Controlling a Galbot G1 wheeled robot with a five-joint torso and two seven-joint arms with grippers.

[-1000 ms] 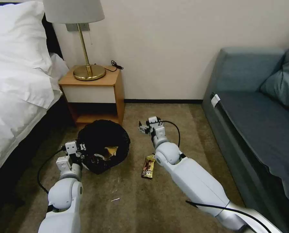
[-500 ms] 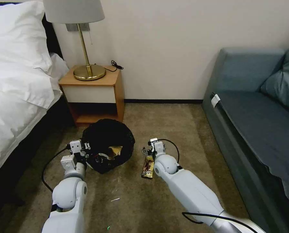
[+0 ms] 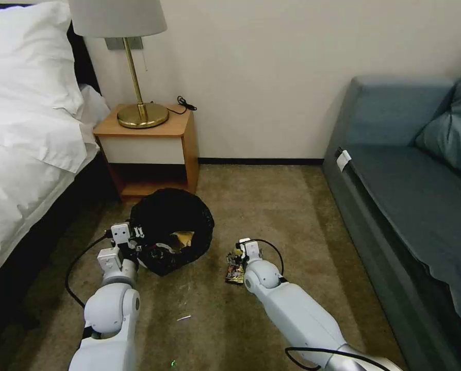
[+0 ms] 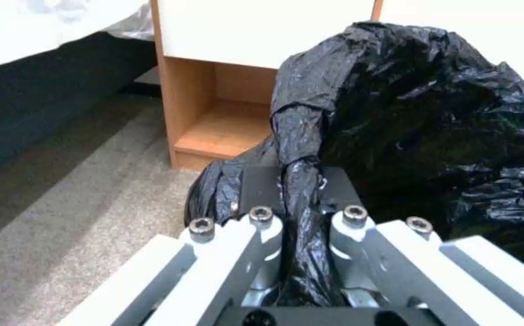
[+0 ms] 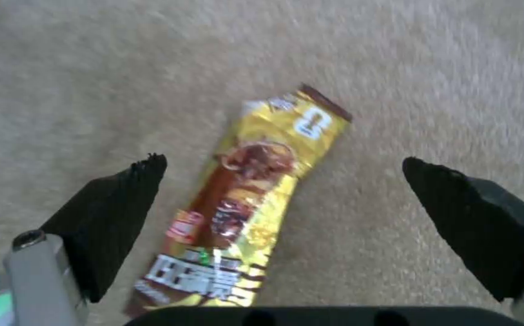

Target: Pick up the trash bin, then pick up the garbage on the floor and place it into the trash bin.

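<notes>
Left gripper (image 3: 137, 238): clamped on a fold of the black bag (image 4: 301, 181) at the near-left rim of the trash bin (image 3: 171, 229).
Trash bin: on the carpet (image 3: 272, 206) before the nightstand (image 3: 150, 149), left of the right arm; crumpled litter lies inside.
Right gripper (image 5: 283, 194): jaws spread wide, empty, low over the snack bar wrapper (image 5: 244, 199), one finger on either side.
Snack bar wrapper: flat on the carpet, near right of the bin.
</notes>
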